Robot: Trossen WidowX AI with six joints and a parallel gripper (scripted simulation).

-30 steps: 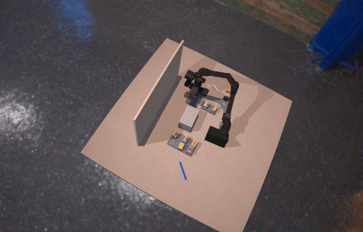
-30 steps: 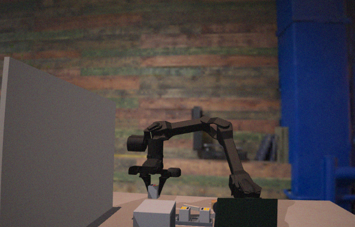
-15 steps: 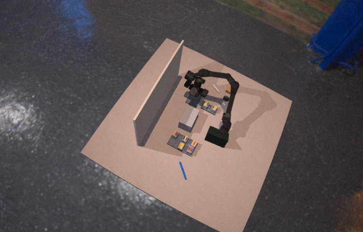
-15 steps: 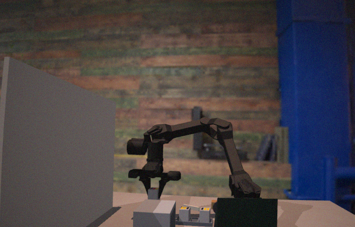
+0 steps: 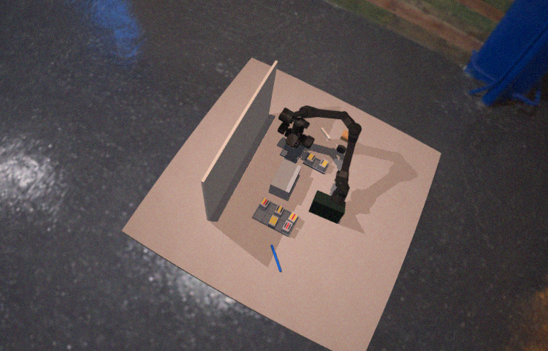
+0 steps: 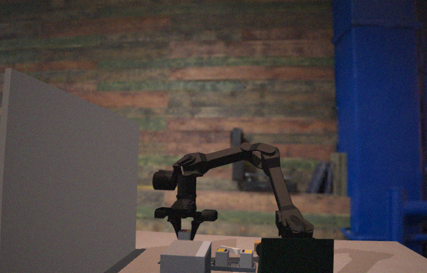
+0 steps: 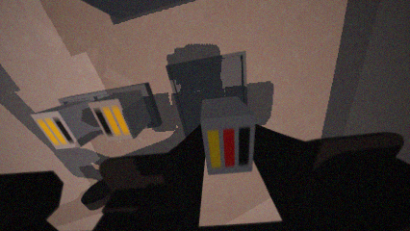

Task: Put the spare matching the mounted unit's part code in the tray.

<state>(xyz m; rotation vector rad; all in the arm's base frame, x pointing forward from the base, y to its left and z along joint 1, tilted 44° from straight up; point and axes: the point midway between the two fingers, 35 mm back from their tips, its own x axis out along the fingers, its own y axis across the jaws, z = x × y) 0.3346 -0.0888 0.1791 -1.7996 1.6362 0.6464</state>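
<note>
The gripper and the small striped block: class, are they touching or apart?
Touching. In the wrist view the gripper has the yellow-red-black striped block clamped between its dark fingers; the exterior view shows the block pinched at the fingertips.

Floor (image 5: pixel 51 260) is dark, speckled and kinda glossy, with a white glare patch left of the tan mat (image 5: pixel 346 282), a blue smear beyond it and an orange glow at the near right. Back wall (image 6: pixel 175 67) is weathered planks, brown and green. A big blue column (image 6: pixel 375 118) stands right of it. Lighting's dim, with hard shadows across the mat
</note>
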